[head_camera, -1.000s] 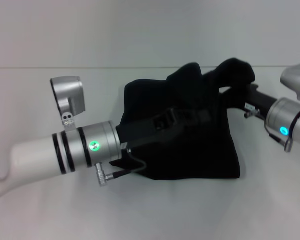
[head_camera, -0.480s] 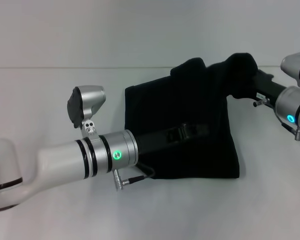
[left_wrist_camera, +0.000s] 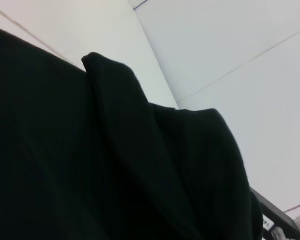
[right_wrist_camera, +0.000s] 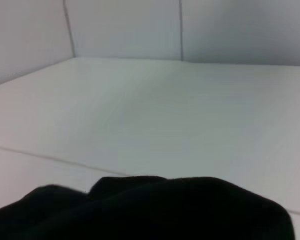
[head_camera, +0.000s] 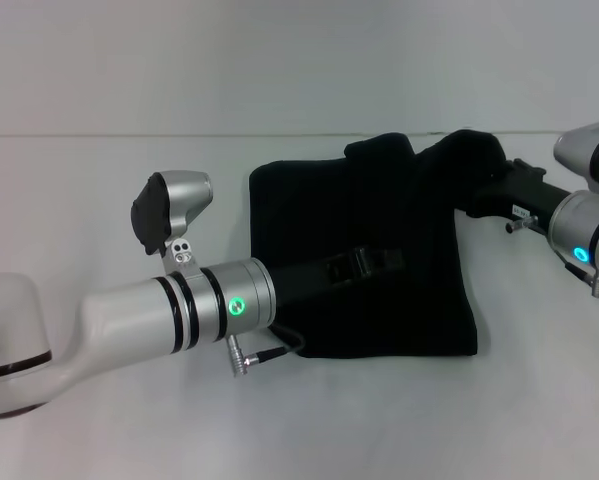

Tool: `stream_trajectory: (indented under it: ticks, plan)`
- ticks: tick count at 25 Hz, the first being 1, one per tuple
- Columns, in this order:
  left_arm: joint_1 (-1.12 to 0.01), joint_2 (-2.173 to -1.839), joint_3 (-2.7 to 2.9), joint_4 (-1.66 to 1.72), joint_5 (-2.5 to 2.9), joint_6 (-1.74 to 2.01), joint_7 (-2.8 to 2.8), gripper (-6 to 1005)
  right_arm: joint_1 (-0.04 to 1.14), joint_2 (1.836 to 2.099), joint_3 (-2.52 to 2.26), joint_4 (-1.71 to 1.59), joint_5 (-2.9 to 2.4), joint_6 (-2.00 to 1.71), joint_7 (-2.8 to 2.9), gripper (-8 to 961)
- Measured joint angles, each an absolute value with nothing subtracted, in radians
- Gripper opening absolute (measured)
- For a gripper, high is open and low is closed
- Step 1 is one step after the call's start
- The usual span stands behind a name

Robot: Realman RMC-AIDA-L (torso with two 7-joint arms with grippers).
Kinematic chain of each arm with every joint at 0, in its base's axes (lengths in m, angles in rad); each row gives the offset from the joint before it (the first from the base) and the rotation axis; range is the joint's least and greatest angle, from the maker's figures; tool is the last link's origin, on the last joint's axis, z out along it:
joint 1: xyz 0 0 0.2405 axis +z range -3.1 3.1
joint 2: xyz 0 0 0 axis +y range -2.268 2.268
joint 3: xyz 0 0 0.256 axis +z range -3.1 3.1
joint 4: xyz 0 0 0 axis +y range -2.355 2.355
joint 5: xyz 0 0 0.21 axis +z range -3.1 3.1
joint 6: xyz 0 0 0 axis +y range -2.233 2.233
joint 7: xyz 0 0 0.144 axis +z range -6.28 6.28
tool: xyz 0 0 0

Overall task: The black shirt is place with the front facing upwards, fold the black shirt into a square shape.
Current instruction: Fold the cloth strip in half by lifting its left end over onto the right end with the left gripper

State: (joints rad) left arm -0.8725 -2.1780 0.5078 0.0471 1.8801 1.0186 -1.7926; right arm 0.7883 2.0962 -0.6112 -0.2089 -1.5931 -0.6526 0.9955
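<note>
Reaching from the right, the right tool has its tip buried under a raised far-right corner of the black shirt; whether it grips cannot be told. The left tool lies across the shirt's middle, its state likewise unclear. The shirt rests folded on the white tabletop.

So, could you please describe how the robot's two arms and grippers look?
Both arms are silver-white tubes with black bands. The left arm has a green ring light and a thin cable plugged into its wrist; the right arm has a blue one. Both the left gripper and the right gripper are black.
</note>
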Motion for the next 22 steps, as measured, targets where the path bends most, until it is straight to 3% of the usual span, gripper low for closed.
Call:
stream_trajectory:
  ticks: [8, 22]
  plan:
    - [-0.874, -2.178, 0.503, 0.043, 1.879, 1.022, -1.799, 165, 0.738, 2.097, -0.652, -0.203, -1.589, -0.695, 1.007, 944]
    - [-0.855, -2.166, 0.585, 0.096, 1.888, 1.242, -1.971, 725, 0.441, 2.088, -0.442, -0.221, -1.385, -1.065, 1.015, 945]
